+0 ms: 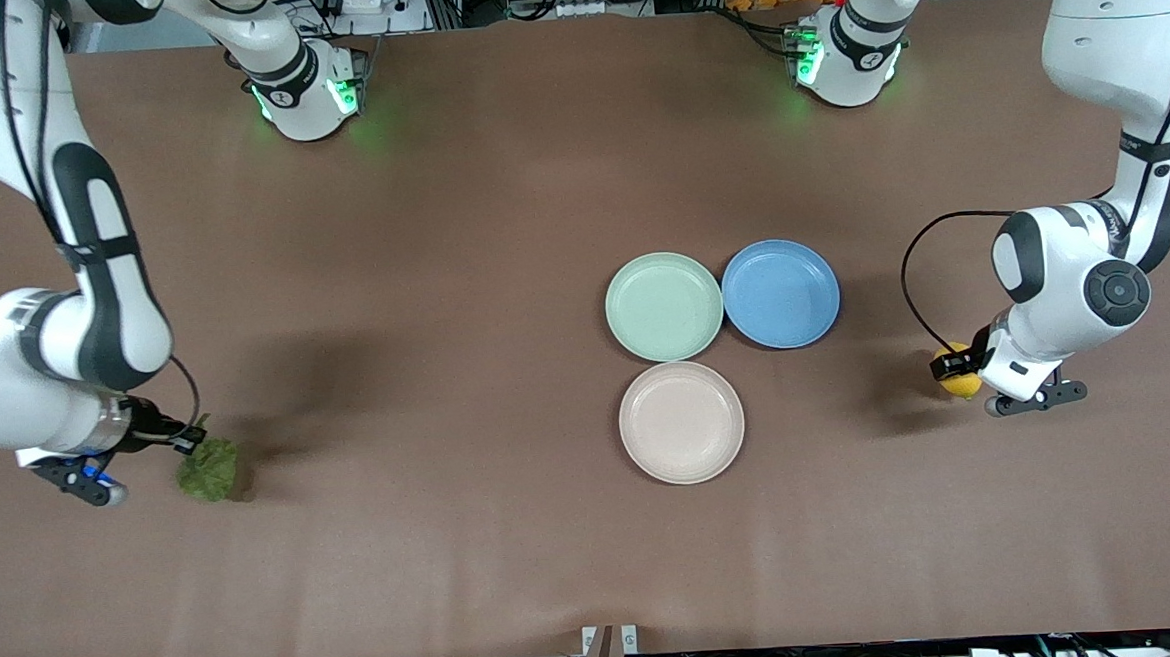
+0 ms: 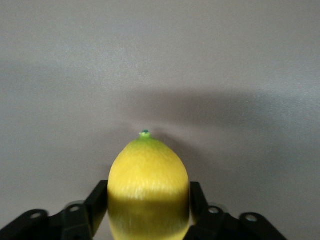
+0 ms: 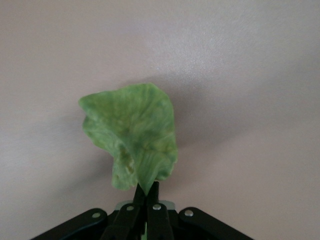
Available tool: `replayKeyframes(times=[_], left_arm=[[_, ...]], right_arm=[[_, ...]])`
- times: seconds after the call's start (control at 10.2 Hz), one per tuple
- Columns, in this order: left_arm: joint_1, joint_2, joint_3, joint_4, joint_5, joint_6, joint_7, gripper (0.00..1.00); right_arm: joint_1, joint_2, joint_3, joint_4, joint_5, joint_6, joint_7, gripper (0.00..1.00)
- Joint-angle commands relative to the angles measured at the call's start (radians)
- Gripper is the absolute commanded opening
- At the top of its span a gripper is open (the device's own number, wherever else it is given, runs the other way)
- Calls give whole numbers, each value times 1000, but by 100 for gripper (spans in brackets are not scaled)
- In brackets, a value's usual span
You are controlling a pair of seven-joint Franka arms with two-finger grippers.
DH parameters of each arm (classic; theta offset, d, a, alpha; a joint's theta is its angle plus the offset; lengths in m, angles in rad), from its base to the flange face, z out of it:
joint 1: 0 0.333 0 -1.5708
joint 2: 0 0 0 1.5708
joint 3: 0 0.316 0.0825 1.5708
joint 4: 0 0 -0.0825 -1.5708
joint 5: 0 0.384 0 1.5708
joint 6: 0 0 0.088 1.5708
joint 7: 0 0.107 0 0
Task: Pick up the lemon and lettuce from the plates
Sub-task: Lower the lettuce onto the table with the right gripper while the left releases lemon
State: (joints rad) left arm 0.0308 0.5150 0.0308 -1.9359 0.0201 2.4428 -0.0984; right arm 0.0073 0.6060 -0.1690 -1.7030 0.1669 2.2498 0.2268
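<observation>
My left gripper (image 1: 956,367) is opening around the yellow lemon (image 1: 960,373) over bare table at the left arm's end, well away from the plates. In the left wrist view the lemon (image 2: 148,187) sits between the black fingers (image 2: 95,202), its green tip pointing away. My right gripper (image 1: 190,441) is shut on the stem of the green lettuce (image 1: 209,471) low over the table at the right arm's end. In the right wrist view the leaf (image 3: 132,135) stands up from the closed fingertips (image 3: 153,192). The mint plate (image 1: 663,305) and the beige plate (image 1: 681,422) hold nothing.
A blue plate (image 1: 780,292) lies beside the mint plate, toward the left arm's end, and holds nothing. The beige plate lies nearer the front camera than the mint one. The brown table top (image 1: 442,276) stretches between the plates and the right gripper.
</observation>
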Motion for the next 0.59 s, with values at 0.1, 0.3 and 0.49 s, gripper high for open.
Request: replayKeyframes(times=[0.1, 0.3, 0.49], left_arm=[[-20, -12, -11, 18, 24, 5, 3, 100], [-32, -58, -20, 12, 24, 5, -3, 100], [-34, -101, -72, -21, 21, 7, -43, 100]], right_arm=[[-9, -14, 3, -24, 23, 36, -32, 44], [-23, -47, 3, -20, 19, 28, -38, 100], [-39, -124, 8, -21, 17, 1, -38, 100]])
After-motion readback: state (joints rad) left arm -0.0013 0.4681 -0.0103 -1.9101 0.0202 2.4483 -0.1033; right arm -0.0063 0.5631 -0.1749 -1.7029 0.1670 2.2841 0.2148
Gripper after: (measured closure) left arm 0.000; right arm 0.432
